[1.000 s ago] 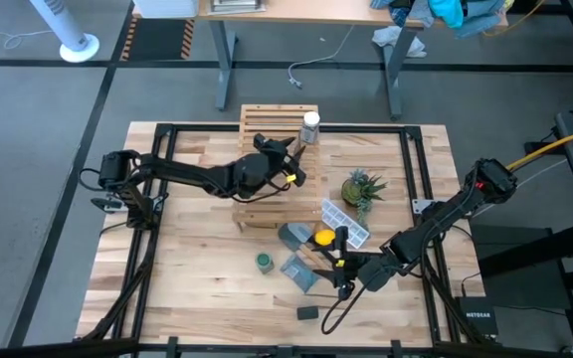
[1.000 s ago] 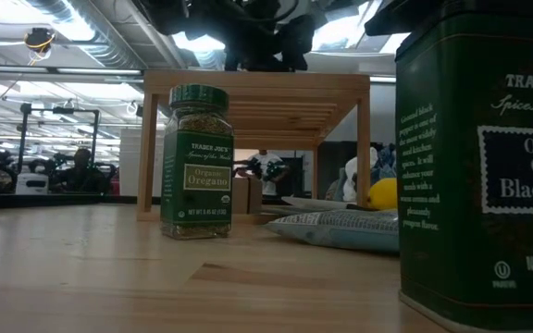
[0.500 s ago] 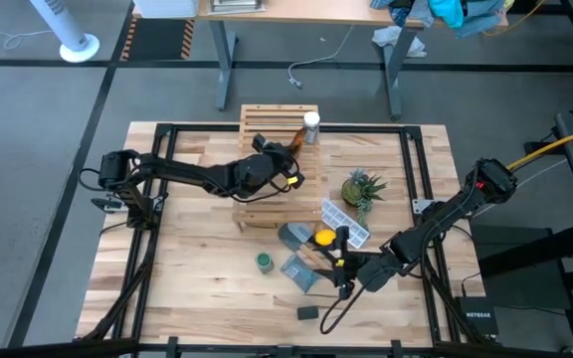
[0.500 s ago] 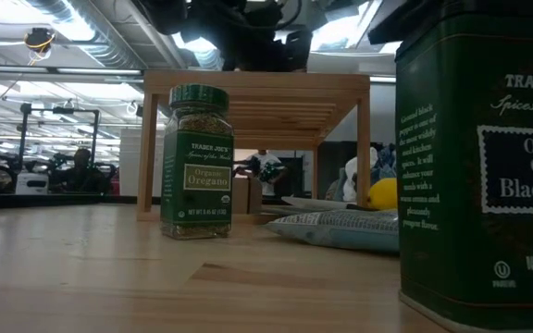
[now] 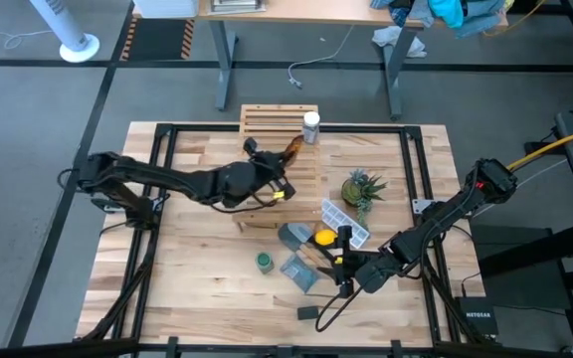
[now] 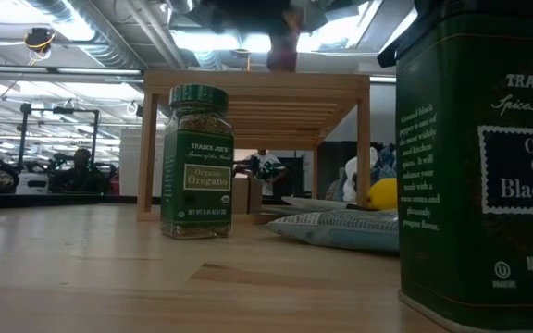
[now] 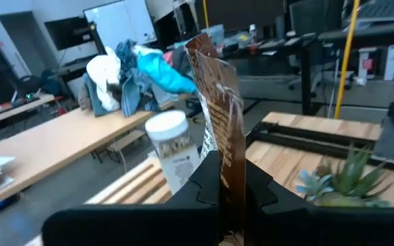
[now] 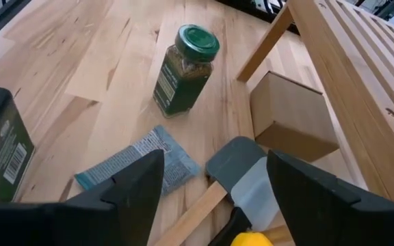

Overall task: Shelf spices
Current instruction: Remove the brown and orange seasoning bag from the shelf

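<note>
Currently left claw [image 5: 288, 157] clamped on brown packet [image 7: 219, 147], held over the shelf [image 5: 279, 129] beside the white-capped bottle [image 5: 311, 126]. Right claw [image 5: 340, 261] spread, holding nothing, low over the desk [image 5: 197, 259]. Green-lidded jar [image 5: 264, 262] and black box [image 5: 308, 312] stand on the desk's near side.

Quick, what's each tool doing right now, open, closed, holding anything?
Left tool: closed on the brown spice packet above the shelf.
Right tool: open, empty.
</note>
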`<state>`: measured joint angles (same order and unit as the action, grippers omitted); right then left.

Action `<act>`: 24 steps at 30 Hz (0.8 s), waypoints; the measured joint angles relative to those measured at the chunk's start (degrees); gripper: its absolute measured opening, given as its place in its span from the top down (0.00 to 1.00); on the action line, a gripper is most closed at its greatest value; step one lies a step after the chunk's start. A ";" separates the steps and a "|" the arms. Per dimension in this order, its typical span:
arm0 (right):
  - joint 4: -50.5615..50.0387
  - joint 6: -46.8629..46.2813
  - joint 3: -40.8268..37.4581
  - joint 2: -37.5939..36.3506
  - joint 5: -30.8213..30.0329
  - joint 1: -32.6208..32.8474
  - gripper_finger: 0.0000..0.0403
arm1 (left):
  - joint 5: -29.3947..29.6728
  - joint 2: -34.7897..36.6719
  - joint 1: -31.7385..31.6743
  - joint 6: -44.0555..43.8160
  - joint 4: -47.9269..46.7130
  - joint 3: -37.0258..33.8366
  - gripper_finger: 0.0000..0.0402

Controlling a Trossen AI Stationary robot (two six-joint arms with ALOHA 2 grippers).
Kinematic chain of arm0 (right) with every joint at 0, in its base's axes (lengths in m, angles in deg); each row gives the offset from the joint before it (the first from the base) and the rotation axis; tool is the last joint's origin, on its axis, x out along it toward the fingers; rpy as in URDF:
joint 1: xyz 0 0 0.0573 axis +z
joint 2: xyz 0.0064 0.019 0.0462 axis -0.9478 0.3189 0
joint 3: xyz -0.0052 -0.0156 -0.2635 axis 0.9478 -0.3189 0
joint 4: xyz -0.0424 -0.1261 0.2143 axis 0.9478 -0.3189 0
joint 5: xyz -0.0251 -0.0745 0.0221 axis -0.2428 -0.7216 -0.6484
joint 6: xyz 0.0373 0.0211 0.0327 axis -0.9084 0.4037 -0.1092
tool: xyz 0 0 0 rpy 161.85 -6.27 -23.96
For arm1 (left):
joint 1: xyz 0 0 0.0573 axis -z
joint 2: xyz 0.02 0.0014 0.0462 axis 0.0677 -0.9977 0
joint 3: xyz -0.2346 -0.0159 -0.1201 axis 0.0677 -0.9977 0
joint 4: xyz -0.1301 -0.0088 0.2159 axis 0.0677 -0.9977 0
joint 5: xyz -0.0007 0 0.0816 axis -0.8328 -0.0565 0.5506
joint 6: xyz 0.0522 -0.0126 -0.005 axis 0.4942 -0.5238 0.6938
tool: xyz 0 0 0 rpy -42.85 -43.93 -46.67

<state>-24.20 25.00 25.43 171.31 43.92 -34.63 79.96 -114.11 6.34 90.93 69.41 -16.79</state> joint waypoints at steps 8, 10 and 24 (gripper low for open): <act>0.44 -0.05 -0.02 0.00 -0.01 0.00 0.34 | 11.57 10.35 11.28 -4.94 -17.73 0.00 1.00; 0.42 -0.07 -0.02 0.00 -0.01 0.00 0.34 | 17.48 12.03 15.85 -7.25 -22.07 0.00 1.00; 1.56 -0.07 -0.02 0.00 2.08 0.00 0.34 | 40.71 13.08 49.43 -46.64 -54.08 -0.31 1.00</act>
<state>-22.64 24.94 25.41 171.31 46.00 -34.63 120.67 -101.02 55.77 44.29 15.33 -17.10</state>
